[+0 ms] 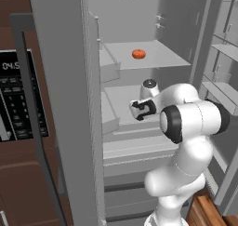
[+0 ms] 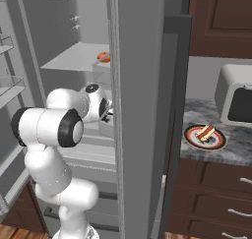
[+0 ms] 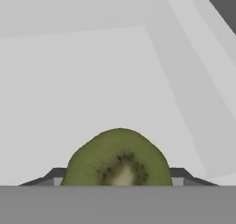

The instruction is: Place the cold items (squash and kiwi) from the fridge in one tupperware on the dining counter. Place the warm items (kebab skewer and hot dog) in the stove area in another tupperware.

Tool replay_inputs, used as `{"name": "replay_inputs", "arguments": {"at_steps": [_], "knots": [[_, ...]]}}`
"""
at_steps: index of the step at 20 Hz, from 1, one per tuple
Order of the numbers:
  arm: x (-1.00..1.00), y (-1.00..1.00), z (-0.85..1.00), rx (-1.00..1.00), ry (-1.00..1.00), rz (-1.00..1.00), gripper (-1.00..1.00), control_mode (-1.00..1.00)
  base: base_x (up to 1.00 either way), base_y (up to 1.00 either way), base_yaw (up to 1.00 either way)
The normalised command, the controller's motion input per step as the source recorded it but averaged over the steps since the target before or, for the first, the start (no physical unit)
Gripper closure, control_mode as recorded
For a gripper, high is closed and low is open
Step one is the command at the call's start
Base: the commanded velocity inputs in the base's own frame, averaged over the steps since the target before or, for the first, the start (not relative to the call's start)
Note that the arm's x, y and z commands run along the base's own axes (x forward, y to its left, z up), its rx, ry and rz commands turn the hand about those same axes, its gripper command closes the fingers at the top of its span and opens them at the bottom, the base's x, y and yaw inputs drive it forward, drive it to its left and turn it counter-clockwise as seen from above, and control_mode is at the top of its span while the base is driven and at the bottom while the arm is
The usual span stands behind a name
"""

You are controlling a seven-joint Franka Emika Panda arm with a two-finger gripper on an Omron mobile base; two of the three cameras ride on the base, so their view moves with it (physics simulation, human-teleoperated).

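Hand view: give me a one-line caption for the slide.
Cut kiwi sits between the jaws of the gripper, its finger tips flanking it, over a pale grey fridge shelf.

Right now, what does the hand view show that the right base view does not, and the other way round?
The hand view shows a cut kiwi close up, sitting between the dark finger tips of the gripper on a pale fridge shelf. The right base view shows the white arm reaching into the open fridge, an orange squash on the upper shelf, and outside on the counter a plate with a hot dog beside a toaster oven. Both views share the grey fridge interior.
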Motion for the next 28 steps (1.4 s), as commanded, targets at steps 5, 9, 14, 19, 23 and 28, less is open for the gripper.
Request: {"name": "replay_inputs", "arguments": {"at_steps": [5, 9, 14, 19, 23, 28], "knots": [[-0.91, 0.03, 0.69, -0.03, -0.02, 0.01, 1.0, -1.0, 0.0, 0.0, 0.0], [-0.88, 0.05, 0.94, 0.0, 0.0, 0.0, 1.0, -1.0, 0.0, 0.0, 0.0], [-0.95, 0.1, 0.78, 0.0, 0.0, 0.0, 1.0, -1.0, 0.0, 0.0, 0.0], [-1.0, 0.08, 0.72, 0.0, 0.0, 0.0, 1.0, -1.0, 0.0, 0.0, 0.0], [-1.0, 0.0, 0.88, 0.0, 0.0, 0.0, 1.0, -1.0, 0.0, 0.0, 0.0], [-1.0, 0.0, 0.81, 0.0, 0.0, 0.0, 1.0, -1.0, 0.0, 0.0, 0.0]]}}
